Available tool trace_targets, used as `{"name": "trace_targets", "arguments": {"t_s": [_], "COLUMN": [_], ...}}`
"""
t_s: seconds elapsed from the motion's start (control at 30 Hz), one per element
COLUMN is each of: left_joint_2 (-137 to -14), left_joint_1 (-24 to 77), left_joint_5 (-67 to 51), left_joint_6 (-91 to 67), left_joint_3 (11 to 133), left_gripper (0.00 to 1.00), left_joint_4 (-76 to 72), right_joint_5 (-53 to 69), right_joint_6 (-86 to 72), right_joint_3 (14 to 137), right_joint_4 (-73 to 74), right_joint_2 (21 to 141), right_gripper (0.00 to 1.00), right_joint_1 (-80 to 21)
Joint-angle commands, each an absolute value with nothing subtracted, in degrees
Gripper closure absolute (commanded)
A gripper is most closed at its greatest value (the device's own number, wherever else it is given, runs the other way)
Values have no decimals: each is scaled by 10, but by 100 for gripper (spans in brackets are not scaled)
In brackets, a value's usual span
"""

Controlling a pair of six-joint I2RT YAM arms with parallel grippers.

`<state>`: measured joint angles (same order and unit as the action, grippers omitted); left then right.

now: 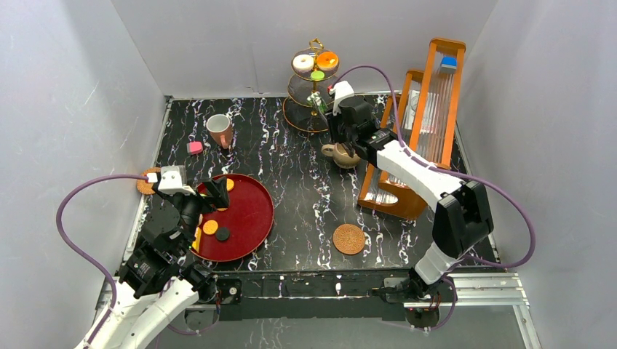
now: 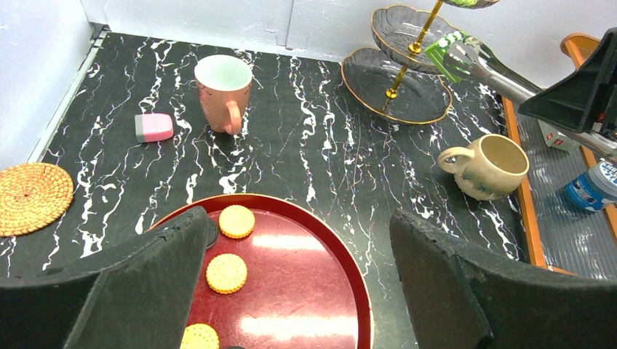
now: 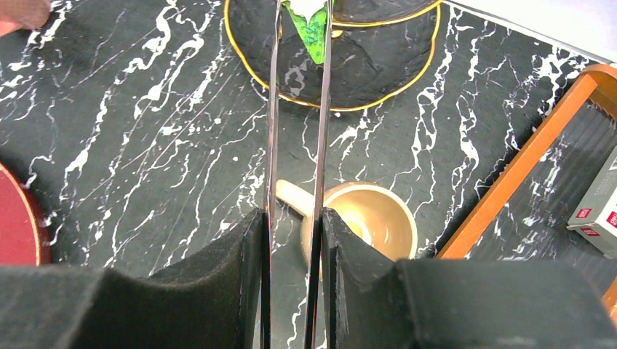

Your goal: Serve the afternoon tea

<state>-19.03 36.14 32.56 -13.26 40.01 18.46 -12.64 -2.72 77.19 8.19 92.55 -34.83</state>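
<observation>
1. Filling the top view, a black marbled table (image 1: pixel 305 182) sits between grey walls, with two arms at its near edge.
2. A wooden rack (image 1: pixel 396 203) stands on the right side of the table.
3. A round red tray (image 1: pixel 251 211) lies near the front left.
4. A gold three-tier stand (image 1: pixel 302 116) stands at the back, just left of the rack.
5. The left claw (image 2: pixel 295 225) hovers over the tray, fingers wide apart, holding nothing.
6. The right claw (image 3: pixel 292 225) is clamped on metal tongs (image 3: pixel 271 131) that reach toward the stand.
7. The tong tips pinch a green-and-white packet (image 3: pixel 314 33) above a lower tier of the stand.
8. A beige mug (image 2: pixel 491 166) stands on the table under the right claw, between stand and rack.
9. A pink mug (image 2: pixel 222 91) stands at the back left, well apart from the beige one.
10. One woven coaster (image 1: pixel 348 238) lies near the front, right of the tray; another (image 1: pixel 148 182) lies at the left edge.
11. Three round cookies (image 2: pixel 226 273) and a dark disc (image 1: pixel 223 233) lie on the tray.
12. A white donut (image 1: pixel 303 62) and an orange pastry (image 1: pixel 327 59) sit on the top tier.
13. A small pink block (image 2: pixel 154 127) lies on the table left of the pink mug.
</observation>
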Motion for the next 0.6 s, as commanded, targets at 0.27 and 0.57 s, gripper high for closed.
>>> {"name": "trace_targets", "arguments": {"t_s": [0.27, 0.57], "left_joint_2": [-184, -185], "left_joint_1": [364, 364], "left_joint_5": [333, 333], "left_joint_6": [-133, -132], "left_joint_3": [398, 398], "left_gripper": [8, 8], "left_joint_4": [177, 177], "right_joint_5": [-140, -142], "right_joint_6": [-58, -70], "right_joint_3": [827, 844], "right_joint_4": [41, 38], "right_joint_2": [948, 962], "right_gripper": [62, 63], "right_joint_1": [-328, -318]}}
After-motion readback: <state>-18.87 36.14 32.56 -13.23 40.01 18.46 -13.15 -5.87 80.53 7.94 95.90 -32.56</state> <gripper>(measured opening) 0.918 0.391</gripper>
